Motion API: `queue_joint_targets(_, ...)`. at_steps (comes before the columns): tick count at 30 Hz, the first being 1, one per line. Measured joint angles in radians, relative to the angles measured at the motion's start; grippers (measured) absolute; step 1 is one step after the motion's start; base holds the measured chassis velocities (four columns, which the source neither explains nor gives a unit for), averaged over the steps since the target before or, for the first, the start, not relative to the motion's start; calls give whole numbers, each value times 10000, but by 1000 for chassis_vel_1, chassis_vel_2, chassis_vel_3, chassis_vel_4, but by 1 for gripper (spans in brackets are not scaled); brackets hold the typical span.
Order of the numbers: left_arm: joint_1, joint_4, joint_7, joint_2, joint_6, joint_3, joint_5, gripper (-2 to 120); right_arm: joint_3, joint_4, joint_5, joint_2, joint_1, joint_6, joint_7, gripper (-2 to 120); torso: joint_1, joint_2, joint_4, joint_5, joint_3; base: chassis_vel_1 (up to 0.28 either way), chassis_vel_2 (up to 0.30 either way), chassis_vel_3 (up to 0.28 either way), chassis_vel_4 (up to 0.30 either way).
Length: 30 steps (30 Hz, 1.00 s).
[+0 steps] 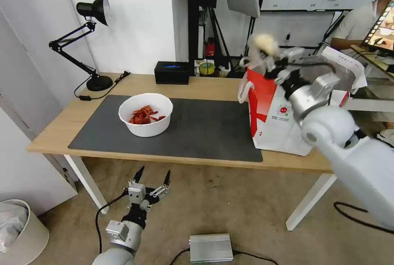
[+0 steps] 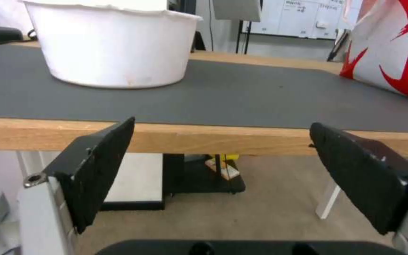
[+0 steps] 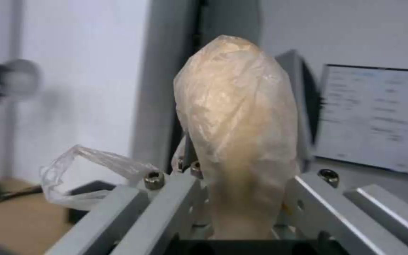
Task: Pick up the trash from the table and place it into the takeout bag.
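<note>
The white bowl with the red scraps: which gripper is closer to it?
Left. The left gripper is open level with the table's front edge, just in front of the white bowl. The right gripper is over at the takeout bag, holding a crumpled wad.

table (image 1: 205,88): pale wood, smooth
mat (image 1: 197,129): matt grey
my right gripper's (image 3: 242,198) wad (image 3: 237,117): crinkled, glossy plastic film

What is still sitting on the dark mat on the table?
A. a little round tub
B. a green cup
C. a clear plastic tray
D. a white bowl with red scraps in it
D. The white bowl with red shell scraps sits alone on the dark mat, left of the takeout bag.
</note>
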<state>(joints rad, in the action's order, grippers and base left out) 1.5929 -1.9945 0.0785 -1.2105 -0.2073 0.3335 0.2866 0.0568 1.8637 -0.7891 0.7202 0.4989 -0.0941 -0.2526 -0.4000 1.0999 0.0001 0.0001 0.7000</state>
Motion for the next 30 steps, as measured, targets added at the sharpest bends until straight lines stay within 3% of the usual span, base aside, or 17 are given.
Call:
queue_joint_targets(5, -10, -2, 0, 28, -1, 36, 16, 100, -10, -292, 13, -72, -250, -679, -568, 6, 0, 0, 0, 0, 0, 0, 0, 0, 0)
queue_joint_targets(13, -88, 91, 1, 60, -12, 58, 61, 100, -23, -401, -482, -73, -163, -2292, -2387, 6, 0, 0, -1, 0, 0, 0, 0, 0, 0)
queue_joint_targets(22, -127, 139, 2, 61, -33, -1, 65, 100, -22, -306, -1327, -50, -165, -2752, -2876, 6, 0, 0, -1, -1, 0, 0, 0, 0, 0)
queue_joint_targets(30, -125, 139, 2, 103, -38, -8, 66, 100, 75, -91, -1477, -113, -4, -2922, -2866, 31, 0, 0, -1, -1, 0, 0, 0, 0, 0)
